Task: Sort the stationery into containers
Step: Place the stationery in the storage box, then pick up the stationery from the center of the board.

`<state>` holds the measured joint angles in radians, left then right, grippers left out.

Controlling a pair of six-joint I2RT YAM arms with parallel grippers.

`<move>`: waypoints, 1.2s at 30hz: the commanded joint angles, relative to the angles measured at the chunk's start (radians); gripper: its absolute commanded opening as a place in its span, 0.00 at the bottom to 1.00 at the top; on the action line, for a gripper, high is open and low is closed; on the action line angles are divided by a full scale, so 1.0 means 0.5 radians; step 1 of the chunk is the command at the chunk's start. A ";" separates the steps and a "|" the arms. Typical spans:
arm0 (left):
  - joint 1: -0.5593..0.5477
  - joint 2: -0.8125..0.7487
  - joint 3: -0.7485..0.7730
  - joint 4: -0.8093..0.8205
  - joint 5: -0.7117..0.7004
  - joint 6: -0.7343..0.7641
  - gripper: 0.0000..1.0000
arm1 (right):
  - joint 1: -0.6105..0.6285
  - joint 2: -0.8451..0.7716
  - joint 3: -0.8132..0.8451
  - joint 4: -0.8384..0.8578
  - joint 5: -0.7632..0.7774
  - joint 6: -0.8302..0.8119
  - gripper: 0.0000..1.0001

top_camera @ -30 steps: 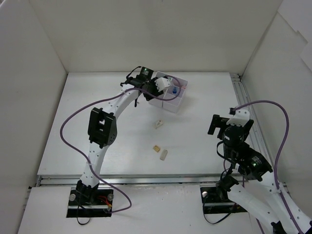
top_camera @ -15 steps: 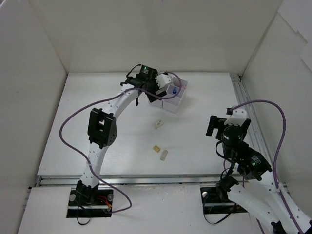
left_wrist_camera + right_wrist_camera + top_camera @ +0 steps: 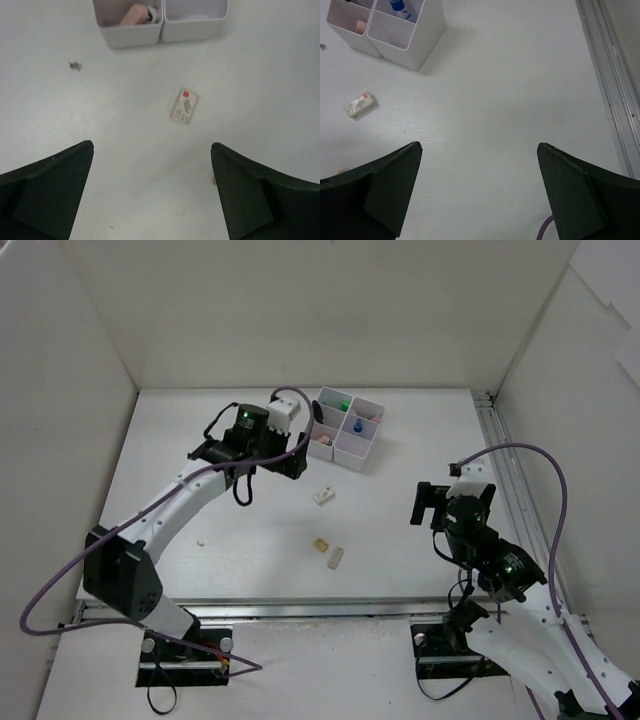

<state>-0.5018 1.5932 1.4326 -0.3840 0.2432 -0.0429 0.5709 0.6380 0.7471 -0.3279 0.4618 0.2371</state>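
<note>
The containers (image 3: 352, 452), six white bins joined in a block two wide and three deep, stand at the far middle of the table (image 3: 420, 440). One bin holds a blue-capped glue bottle (image 3: 399, 7), the bin beside it a small pink piece (image 3: 135, 13), and a far bin holds something green (image 3: 343, 400), possibly a highlighter, though it is too small to be sure. Three erasers lie loose on the table, nearer than the bins. A white eraser (image 3: 323, 495) in a printed sleeve is just short of the block. A small tan eraser (image 3: 321, 543) and another white eraser (image 3: 336, 557) sit close together further toward the arms. The left gripper (image 3: 151, 148) hangs over the table to the left of the bins, its jaws spread wide with nothing between them, and the sleeved eraser shows ahead of its fingers (image 3: 55, 190). The right gripper (image 3: 479, 147) is well apart to the right, likewise wide open and holding nothing, above bare table. A tiny dark speck (image 3: 75, 65) lies near the bins' left side.
</note>
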 commanded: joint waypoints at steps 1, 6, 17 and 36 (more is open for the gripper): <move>-0.067 -0.195 -0.251 0.053 -0.181 -0.720 0.99 | 0.015 0.040 -0.034 0.067 0.117 0.164 0.98; -0.278 -0.263 -0.549 0.041 -0.269 -0.847 0.99 | 0.024 0.163 -0.052 0.061 0.055 0.320 0.98; -0.377 0.387 -0.133 0.293 -0.262 0.036 0.99 | 0.046 0.074 -0.159 0.061 -0.101 0.412 0.98; -0.319 1.038 0.417 -0.051 -0.094 0.279 0.43 | 0.055 -0.064 -0.190 0.045 -0.025 0.382 0.98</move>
<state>-0.6674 2.1204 1.5845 -0.3851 0.1852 0.0711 0.5964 0.5957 0.6479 -0.3351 0.4114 0.4191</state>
